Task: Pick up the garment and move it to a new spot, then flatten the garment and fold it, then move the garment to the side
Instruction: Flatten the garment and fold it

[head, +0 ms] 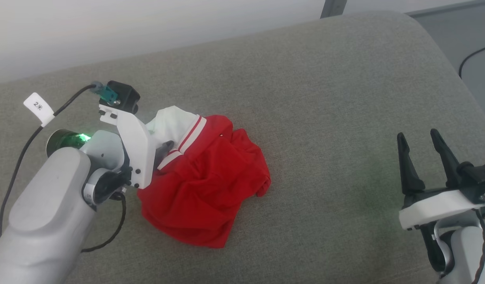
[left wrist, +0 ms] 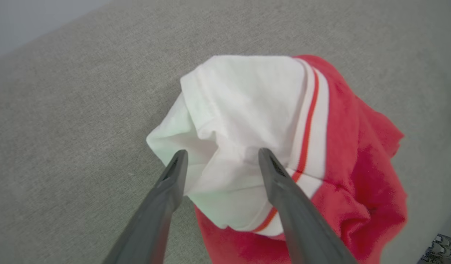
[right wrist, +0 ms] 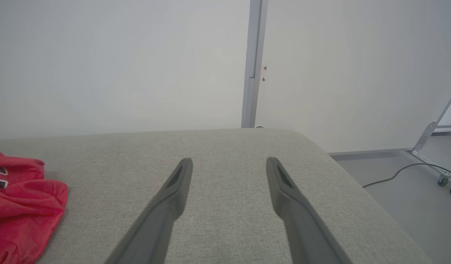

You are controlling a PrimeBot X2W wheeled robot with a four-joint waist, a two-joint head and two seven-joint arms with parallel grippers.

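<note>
Left wrist view: the left gripper [left wrist: 222, 153] is seen with its jaws spread wide, one fingertip set to each side of a bunched fold of the white sleeve [left wrist: 244, 95]. Nothing is pinched yet, and it cannot be told whether the tips touch the cloth.

The garment [head: 205, 185] is found in a crumpled heap at the centre left of the head view, on the grey cushion [head: 325, 98]. Its sleeve and striped trim lie at the heap's upper left, and the red body is spilled toward the lower right. In the right wrist view its edge is caught at the lower left of the frame.

The first step, the pick-up, is judged to be in hand, with the grasp lined up but not made. The next move calls for the jaws to be closed on the sleeve fold, deep enough that more than one loose layer is taken. After that the heap is to be lifted clear of the cushion.

The left forearm is brought in from the lower left of the head view. Its wrist is bent so that the fingers are aimed into the heap's left side, and they are largely hidden behind the white bracket. The right gripper [head: 417, 134] is held at the lower right, with its jaws open and empty and its fingers pointed up the frame. It is kept well apart from the garment.
</note>
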